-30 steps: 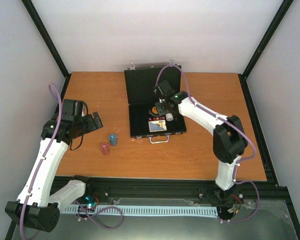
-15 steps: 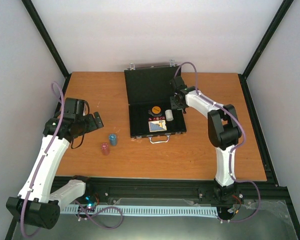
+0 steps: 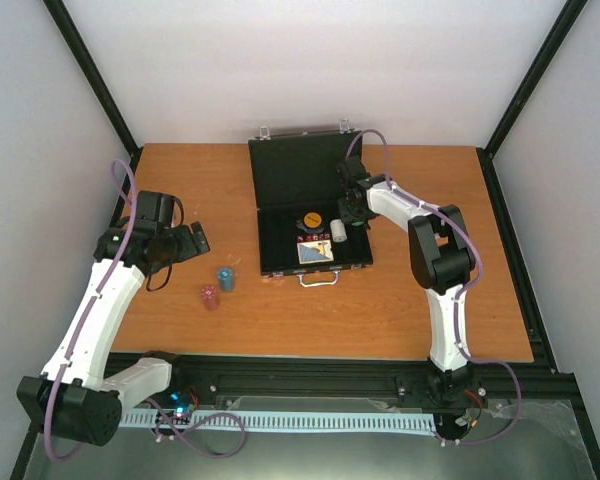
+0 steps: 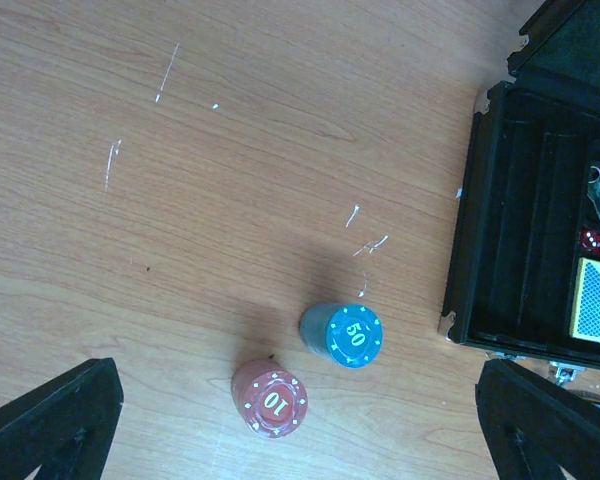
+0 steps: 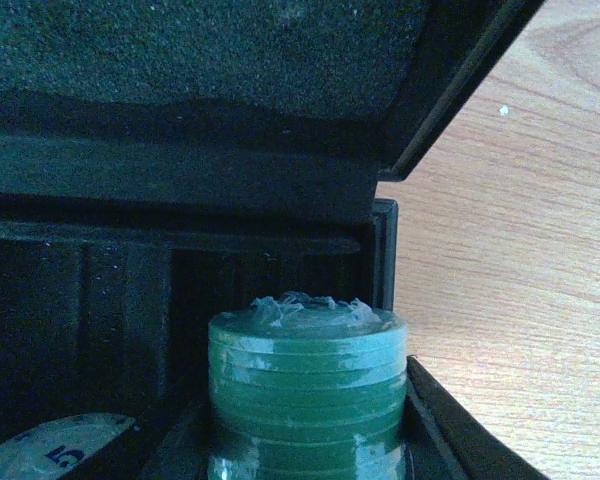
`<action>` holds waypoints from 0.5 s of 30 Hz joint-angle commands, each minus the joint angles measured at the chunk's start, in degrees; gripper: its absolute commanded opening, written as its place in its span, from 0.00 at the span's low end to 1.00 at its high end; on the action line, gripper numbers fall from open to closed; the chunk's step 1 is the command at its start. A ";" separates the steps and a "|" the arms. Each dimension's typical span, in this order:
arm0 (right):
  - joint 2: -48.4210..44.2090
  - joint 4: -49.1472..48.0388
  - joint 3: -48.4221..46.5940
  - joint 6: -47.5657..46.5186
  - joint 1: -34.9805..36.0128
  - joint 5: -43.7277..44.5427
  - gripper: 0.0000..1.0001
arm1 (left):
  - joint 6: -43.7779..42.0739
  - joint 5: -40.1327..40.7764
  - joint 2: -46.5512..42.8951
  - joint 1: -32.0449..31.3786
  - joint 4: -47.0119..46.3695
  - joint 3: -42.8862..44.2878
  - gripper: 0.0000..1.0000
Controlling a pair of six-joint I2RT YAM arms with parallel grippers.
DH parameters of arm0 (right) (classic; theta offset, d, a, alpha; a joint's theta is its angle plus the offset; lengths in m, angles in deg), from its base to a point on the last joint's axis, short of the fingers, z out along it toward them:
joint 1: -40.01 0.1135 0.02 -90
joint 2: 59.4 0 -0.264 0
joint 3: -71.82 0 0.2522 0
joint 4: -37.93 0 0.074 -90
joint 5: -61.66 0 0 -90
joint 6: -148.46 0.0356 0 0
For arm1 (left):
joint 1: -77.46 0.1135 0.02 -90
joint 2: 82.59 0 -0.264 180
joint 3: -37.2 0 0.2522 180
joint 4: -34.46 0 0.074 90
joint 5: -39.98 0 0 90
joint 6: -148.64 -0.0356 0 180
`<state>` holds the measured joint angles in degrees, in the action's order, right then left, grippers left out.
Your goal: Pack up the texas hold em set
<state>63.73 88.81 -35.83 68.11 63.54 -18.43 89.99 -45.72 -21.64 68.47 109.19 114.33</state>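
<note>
The black briefcase [image 3: 280, 235] lies open mid-table with its lid up at the back. In it are an orange disc [image 3: 311, 219], red dice [image 3: 313, 238], the blue-yellow card deck [image 3: 315, 252] and a white chip stack [image 3: 337, 230]. My right gripper [image 3: 352, 213] is at the case's right side, shut on a green chip stack [image 5: 307, 385] held just above the tray. My left gripper [image 3: 187, 243] is wide open over bare table, left of the blue chip stack [image 3: 225, 278] and the red chip stack [image 3: 211, 297]. Both stacks stand between its fingers [image 4: 50, 425] in the left wrist view.
The case's silver handle [image 3: 318, 279] sticks out toward the arms. In the left wrist view the case's left wall [image 4: 480, 230] is to the right of the blue stack [image 4: 342, 335] and the red stack [image 4: 270, 398]. Black frame posts stand at the table's back corners.
My right gripper moved from the case's front middle to its right side, farther back. My left arm shifted slightly; its gripper stays open.
</note>
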 commanded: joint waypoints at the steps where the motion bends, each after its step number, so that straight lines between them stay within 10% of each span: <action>1: 2.27 0.10 -1.94 -0.35 -0.50 -1.28 0.21 | 0.48 0.36 0.48 0.12 -1.53 1.30 1.00; 15: -4.91 0.53 3.54 2.10 -0.44 -3.54 0.35 | 0.20 0.44 0.61 0.11 -1.93 1.50 1.00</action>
<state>63.18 88.88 -35.26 68.89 63.28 -19.88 89.99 -45.70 -20.83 68.47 108.23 114.33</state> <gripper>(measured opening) 0.384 0.998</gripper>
